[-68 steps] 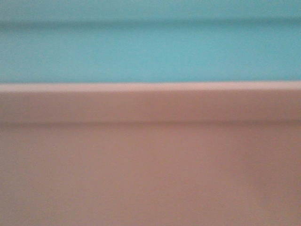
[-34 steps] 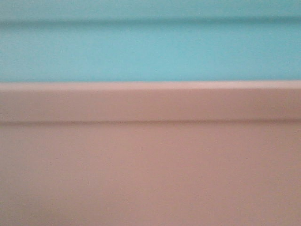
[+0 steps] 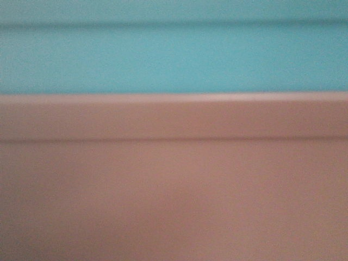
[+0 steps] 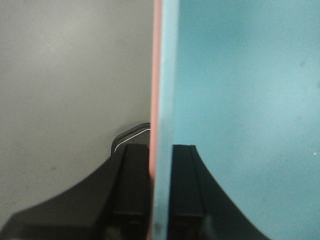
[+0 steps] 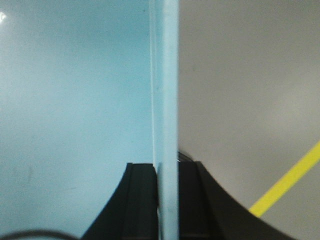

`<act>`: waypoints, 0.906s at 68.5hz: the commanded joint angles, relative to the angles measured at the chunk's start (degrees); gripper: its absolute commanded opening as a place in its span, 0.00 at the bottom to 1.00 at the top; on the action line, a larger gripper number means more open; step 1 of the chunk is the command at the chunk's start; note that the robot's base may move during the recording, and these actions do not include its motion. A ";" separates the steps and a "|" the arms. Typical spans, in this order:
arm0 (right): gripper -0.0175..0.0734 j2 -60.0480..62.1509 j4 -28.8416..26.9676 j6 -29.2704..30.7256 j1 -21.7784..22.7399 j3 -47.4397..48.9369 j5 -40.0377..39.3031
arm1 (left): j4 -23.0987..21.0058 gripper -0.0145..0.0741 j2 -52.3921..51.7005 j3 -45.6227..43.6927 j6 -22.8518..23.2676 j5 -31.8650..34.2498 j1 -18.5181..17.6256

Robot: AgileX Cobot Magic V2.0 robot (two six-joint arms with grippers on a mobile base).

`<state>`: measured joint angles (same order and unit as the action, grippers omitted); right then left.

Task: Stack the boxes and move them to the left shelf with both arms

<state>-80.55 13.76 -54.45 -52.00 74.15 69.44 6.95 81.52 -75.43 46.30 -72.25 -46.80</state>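
- The blue bin (image 3: pixel 174 54) sits nested inside the pink bin (image 3: pixel 174 190); the pair fills my front view, close up.
- My left claw (image 4: pixel 161 150) is clenched on both walls at one end.
- My right claw (image 5: pixel 167 167) grasps the blue wall opposite.
- The bins span crosswise between the arms, neither nearer.
- I cannot see the shelf.

No text, label, brand, number or sign is readable in any view. Light blue bin (image 3: pixel 174 54) and pink bin (image 3: pixel 174 190): plain walls, front view blurred. Yellow floor stripe (image 5: pixel 287 180): unlettered.
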 commanded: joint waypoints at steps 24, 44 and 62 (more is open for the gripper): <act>0.22 1.91 -4.79 -0.47 -1.32 2.72 5.26 | -12.23 0.16 -2.10 -2.84 0.80 -4.53 -2.07; 0.22 1.91 -4.75 -0.47 -1.32 2.72 5.20 | -12.82 0.16 -2.10 -2.84 0.80 -4.53 -2.07; 0.22 1.91 -4.00 -0.47 -1.28 2.72 5.26 | -13.24 0.16 -2.10 -2.84 0.80 -4.53 -2.07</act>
<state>-80.55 14.89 -54.45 -52.00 74.15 69.44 5.91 81.52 -75.43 46.32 -72.25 -46.80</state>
